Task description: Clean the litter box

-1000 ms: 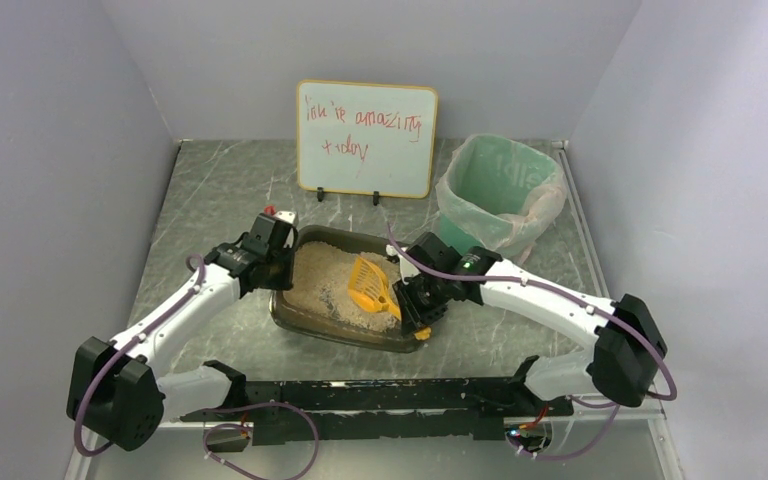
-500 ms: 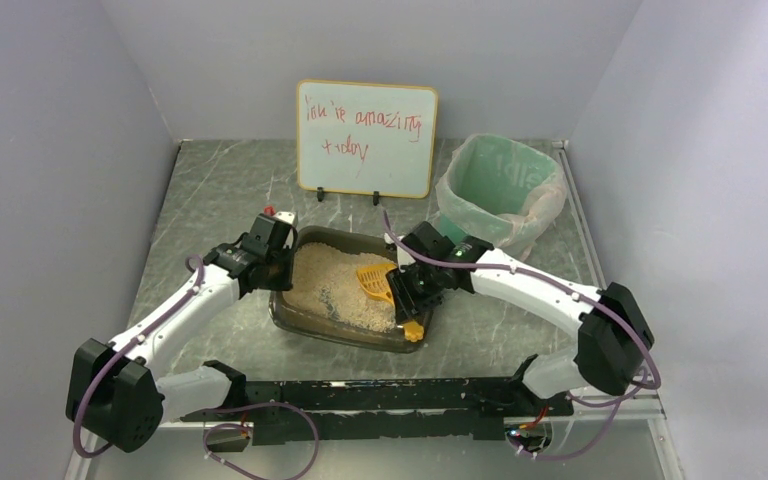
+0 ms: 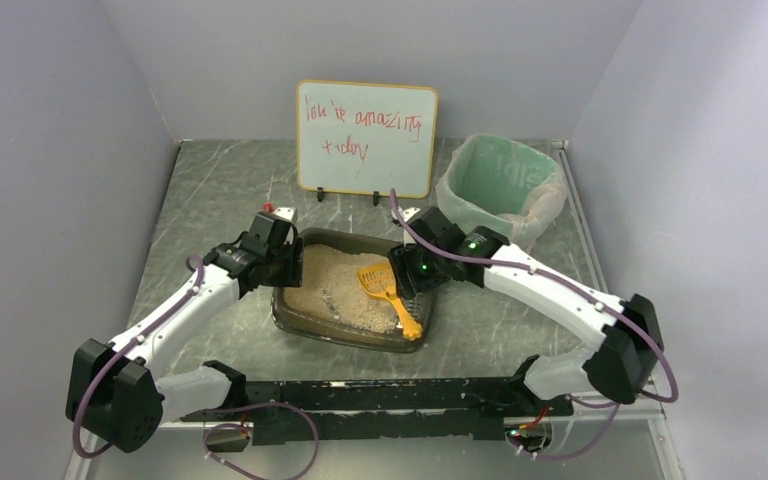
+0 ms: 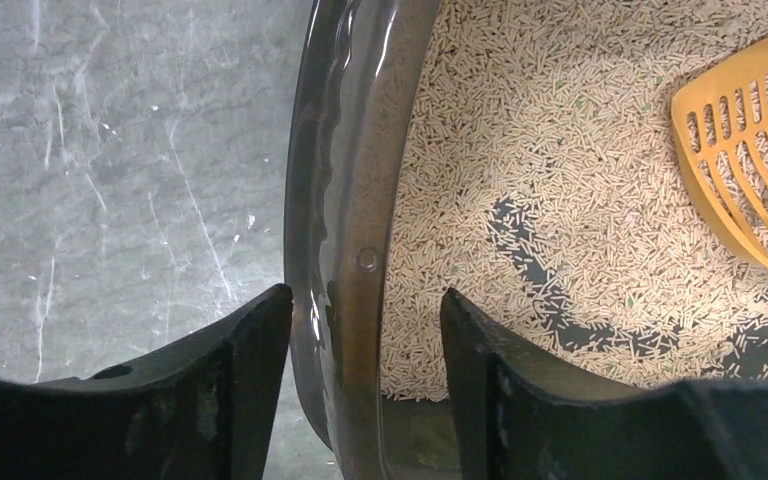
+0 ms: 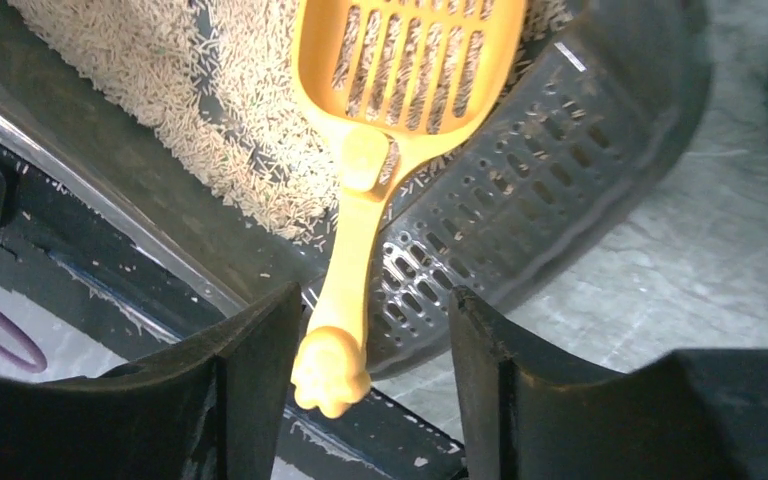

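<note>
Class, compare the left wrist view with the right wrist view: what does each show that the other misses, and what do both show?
Left wrist only: the left wall of the litter box, straddled by the left end effector. Right wrist only: the perforated grate end and the handle of the scoop. Both: tan litter and the yellow scoop's slotted head.

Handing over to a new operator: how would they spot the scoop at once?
Find the whiteboard at the back; directly in front sits the dark litter box of tan litter. The scoop lies at its right end, handle over the perforated ledge: the only bright yellow, slotted thing there.
</note>
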Robot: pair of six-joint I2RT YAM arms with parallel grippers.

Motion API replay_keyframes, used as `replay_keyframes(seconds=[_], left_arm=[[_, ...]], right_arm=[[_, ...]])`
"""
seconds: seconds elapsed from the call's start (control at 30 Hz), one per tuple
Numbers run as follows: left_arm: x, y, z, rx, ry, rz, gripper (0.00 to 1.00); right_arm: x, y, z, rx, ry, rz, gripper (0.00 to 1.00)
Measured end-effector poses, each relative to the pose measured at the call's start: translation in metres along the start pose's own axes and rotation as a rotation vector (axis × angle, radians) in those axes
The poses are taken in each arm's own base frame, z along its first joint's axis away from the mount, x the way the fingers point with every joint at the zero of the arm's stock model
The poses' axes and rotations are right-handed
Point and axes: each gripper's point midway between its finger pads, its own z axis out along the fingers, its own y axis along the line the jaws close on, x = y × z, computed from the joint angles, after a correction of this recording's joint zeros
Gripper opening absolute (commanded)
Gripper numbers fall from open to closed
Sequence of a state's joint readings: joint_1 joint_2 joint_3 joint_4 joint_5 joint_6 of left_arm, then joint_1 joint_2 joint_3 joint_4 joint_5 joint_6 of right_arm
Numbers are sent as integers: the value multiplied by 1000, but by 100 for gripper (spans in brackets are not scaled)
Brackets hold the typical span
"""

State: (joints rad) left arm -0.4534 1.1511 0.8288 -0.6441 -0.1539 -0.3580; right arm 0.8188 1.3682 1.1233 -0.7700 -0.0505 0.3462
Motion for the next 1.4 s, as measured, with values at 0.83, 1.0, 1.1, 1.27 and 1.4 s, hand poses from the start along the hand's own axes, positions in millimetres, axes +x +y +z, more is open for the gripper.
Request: replay_keyframes(seconds=[0.83, 1.0, 1.1, 1.27, 1.4], left_arm=[[-88, -16, -63, 53, -212, -17, 97], [-110, -22, -91, 98, -295, 4, 97], [-115, -29, -108, 156, -335, 29, 96], [-112, -54, -136, 335, -371, 68, 96], [-102, -77, -157, 514, -427, 100, 96]], right_arm=[[-27, -56, -122, 213, -534, 185, 100], [-27, -64, -147, 227, -629, 248, 100], [-25, -68, -157, 226, -668, 279, 100], [-16, -71, -166, 212, -697, 316, 100], [-10, -73, -173, 203, -716, 326, 100]])
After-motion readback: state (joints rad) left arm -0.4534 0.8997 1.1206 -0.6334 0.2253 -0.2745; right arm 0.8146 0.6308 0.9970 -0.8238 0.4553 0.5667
